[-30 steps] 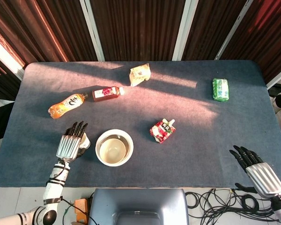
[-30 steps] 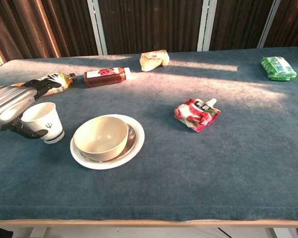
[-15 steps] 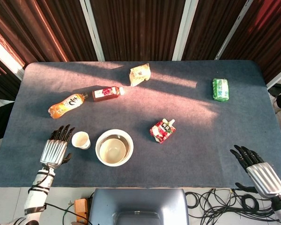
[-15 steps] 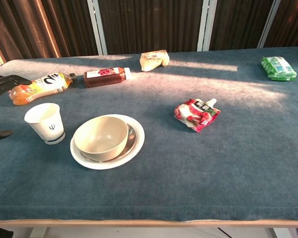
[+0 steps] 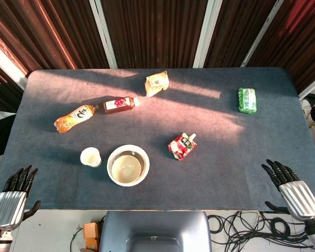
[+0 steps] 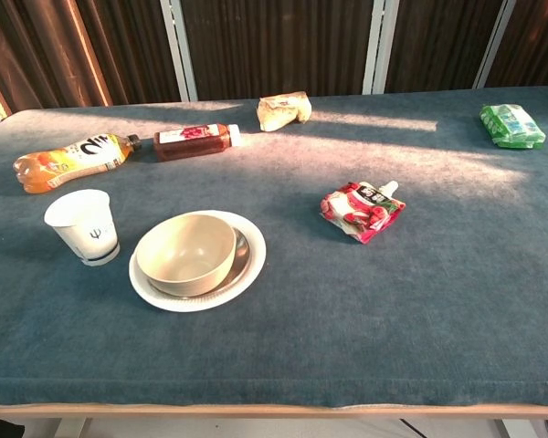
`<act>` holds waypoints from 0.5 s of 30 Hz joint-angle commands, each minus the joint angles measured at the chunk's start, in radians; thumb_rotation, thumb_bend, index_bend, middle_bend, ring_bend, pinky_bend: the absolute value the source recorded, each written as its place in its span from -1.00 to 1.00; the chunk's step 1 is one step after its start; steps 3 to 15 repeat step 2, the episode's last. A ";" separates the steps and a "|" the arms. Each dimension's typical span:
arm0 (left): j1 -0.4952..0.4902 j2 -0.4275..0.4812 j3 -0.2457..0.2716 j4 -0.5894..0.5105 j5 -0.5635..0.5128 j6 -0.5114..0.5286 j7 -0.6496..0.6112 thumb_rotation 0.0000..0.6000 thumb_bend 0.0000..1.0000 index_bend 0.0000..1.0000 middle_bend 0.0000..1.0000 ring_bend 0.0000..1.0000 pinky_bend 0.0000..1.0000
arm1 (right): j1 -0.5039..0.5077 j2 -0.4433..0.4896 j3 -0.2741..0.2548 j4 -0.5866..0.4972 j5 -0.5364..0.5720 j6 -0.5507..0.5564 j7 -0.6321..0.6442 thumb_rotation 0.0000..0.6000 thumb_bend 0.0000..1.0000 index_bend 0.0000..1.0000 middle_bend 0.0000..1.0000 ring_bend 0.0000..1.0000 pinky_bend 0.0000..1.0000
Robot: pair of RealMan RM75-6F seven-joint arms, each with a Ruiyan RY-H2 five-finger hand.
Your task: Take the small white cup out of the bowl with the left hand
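Observation:
The small white cup (image 5: pixel 90 157) (image 6: pixel 83 226) stands upright on the table just left of the cream bowl (image 5: pixel 127 166) (image 6: pixel 186 253), apart from it. The bowl sits on a white plate (image 6: pixel 245 269). My left hand (image 5: pixel 11 198) hangs off the table's front left corner with its fingers spread and nothing in it. My right hand (image 5: pixel 291 188) is off the front right corner, also with fingers apart and holding nothing. Neither hand shows in the chest view.
An orange drink bottle (image 5: pixel 75 117) and a red-labelled bottle (image 5: pixel 119 104) lie at the left back. A crumpled beige packet (image 5: pixel 156 83) lies at the back centre, a red pouch (image 5: pixel 182 146) right of the bowl, a green packet (image 5: pixel 247 100) far right.
My left hand let go of the cup beside the bowl and drew back toward the front left, off the table edge. The cup stays standing. The right hand barely moved.

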 commanded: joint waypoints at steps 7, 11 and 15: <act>-0.001 0.016 -0.002 -0.015 -0.009 -0.055 -0.009 1.00 -0.47 -1.00 -1.00 -1.00 -0.72 | 0.001 0.002 -0.003 -0.002 -0.001 -0.008 -0.008 1.00 -1.00 -1.00 -1.00 -1.00 -0.73; -0.001 0.016 -0.002 -0.015 -0.009 -0.055 -0.009 1.00 -0.47 -1.00 -1.00 -1.00 -0.72 | 0.001 0.002 -0.003 -0.002 -0.001 -0.008 -0.008 1.00 -1.00 -1.00 -1.00 -1.00 -0.73; -0.001 0.016 -0.002 -0.015 -0.009 -0.055 -0.009 1.00 -0.47 -1.00 -1.00 -1.00 -0.72 | 0.001 0.002 -0.003 -0.002 -0.001 -0.008 -0.008 1.00 -1.00 -1.00 -1.00 -1.00 -0.73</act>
